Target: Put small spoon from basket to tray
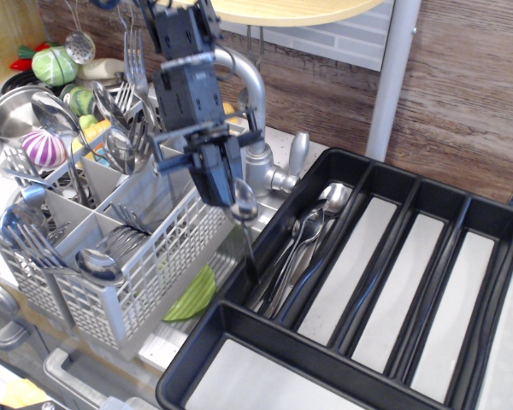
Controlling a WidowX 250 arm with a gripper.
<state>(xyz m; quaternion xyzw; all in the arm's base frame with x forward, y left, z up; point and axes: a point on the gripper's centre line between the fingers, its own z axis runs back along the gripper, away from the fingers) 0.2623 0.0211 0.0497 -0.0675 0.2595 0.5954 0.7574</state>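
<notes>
A curved grey faucet (255, 102) rises at upper centre before a wood-grain wall (470, 94). At upper left sit a steel bowl (13, 109), a green cabbage (53, 65) and a purple-striped onion (43, 147). A green plate (192, 295) lies lower centre-left.

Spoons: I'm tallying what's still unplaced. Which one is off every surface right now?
The small spoon pinched in the gripper, hanging handle-down over the tray edge; others lie in the tray or stand in the basket.
</notes>
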